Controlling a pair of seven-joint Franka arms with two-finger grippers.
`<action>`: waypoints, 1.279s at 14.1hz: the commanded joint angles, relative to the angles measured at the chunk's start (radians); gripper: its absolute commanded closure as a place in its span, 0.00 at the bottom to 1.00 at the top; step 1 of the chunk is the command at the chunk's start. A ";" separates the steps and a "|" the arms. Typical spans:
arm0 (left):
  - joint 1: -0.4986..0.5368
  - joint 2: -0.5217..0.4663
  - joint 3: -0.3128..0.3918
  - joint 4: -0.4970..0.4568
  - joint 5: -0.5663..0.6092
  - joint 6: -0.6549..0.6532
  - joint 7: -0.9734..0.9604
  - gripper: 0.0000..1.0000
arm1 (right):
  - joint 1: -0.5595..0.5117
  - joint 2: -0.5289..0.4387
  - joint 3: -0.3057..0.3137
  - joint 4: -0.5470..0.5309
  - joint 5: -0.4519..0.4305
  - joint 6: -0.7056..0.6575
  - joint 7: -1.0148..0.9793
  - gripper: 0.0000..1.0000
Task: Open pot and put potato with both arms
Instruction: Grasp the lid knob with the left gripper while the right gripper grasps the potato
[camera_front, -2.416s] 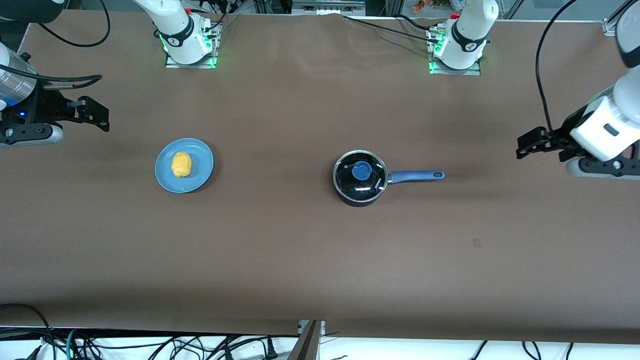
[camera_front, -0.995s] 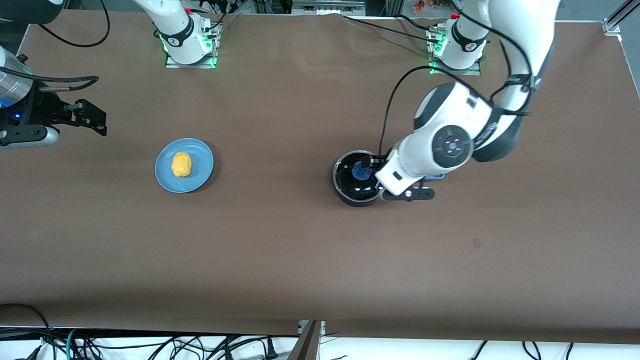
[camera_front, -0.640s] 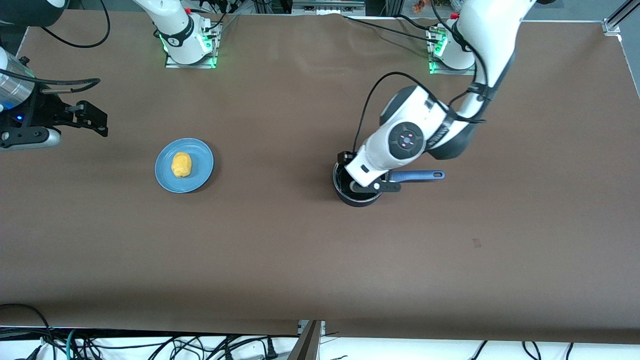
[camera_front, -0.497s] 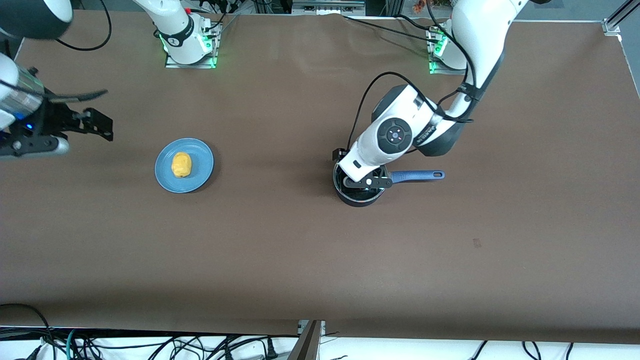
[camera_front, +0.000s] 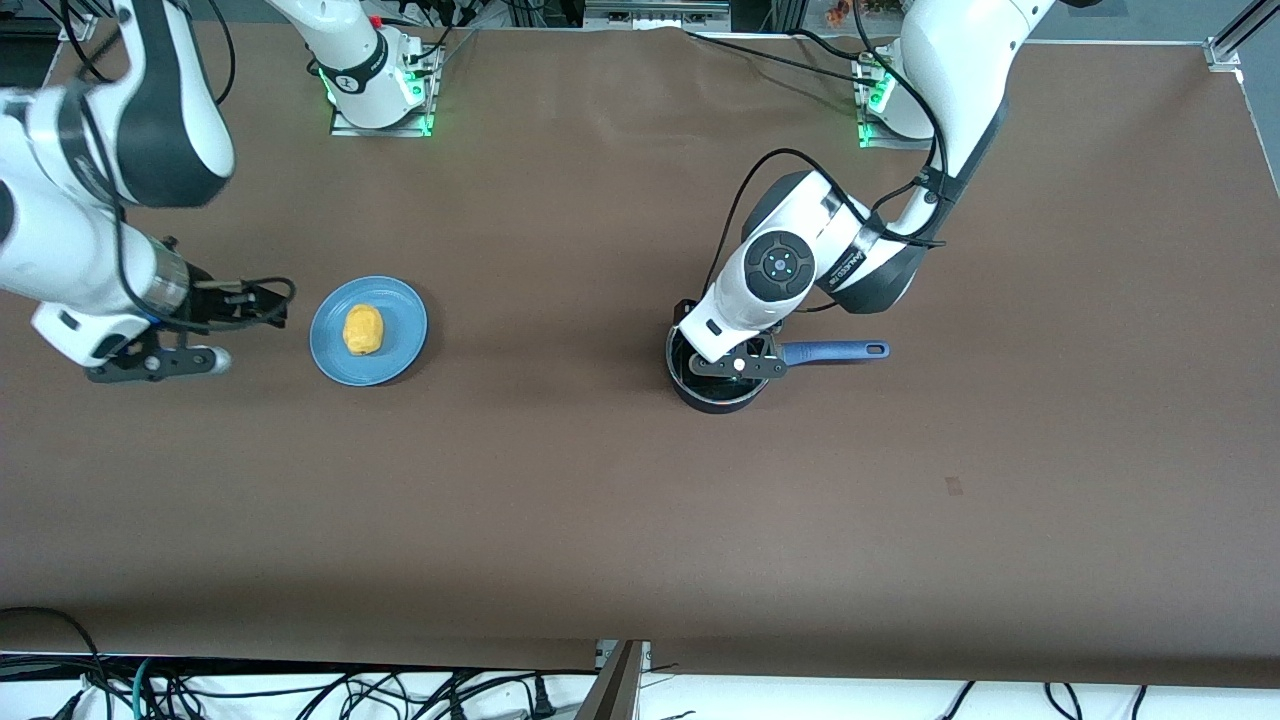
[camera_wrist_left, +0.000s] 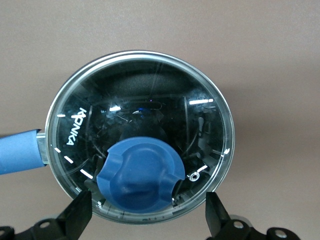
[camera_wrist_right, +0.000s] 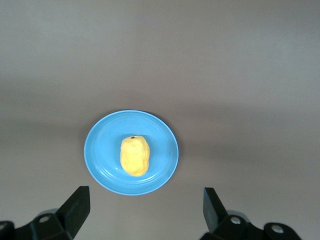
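- You are looking at the pot (camera_front: 712, 385) sitting on the brown table (camera_front: 620, 500) toward the left arm's end, its blue handle (camera_front: 835, 350) pointing toward that end of the table.
- The glass lid (camera_wrist_left: 140, 135) is resting on the pot, with the blue knob (camera_wrist_left: 139, 176) showing at its centre in the left wrist view.
- Your left gripper (camera_wrist_left: 145, 215) is hovering right over the lid, its fingers (camera_wrist_left: 79, 214) standing spread wide on either side of the knob and gripping nothing.
- The potato (camera_front: 363, 329) is lying in the middle of the light-blue plate (camera_front: 400, 350), toward the right arm's end and well apart from the pot.
- Your right gripper (camera_wrist_right: 145, 210) is hanging above the table just beside the plate, its fingers (camera_wrist_right: 76, 207) also spread wide and empty.
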 joint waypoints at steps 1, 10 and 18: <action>-0.006 -0.018 0.006 -0.005 0.017 0.003 0.010 0.00 | -0.021 0.060 0.007 -0.049 -0.015 0.065 0.074 0.00; -0.009 0.031 0.006 0.033 0.095 0.011 0.005 0.01 | 0.011 0.141 0.012 -0.262 -0.018 0.338 0.165 0.00; -0.012 0.031 0.006 0.035 0.094 0.011 0.002 0.23 | 0.037 0.164 0.012 -0.391 -0.064 0.522 0.160 0.00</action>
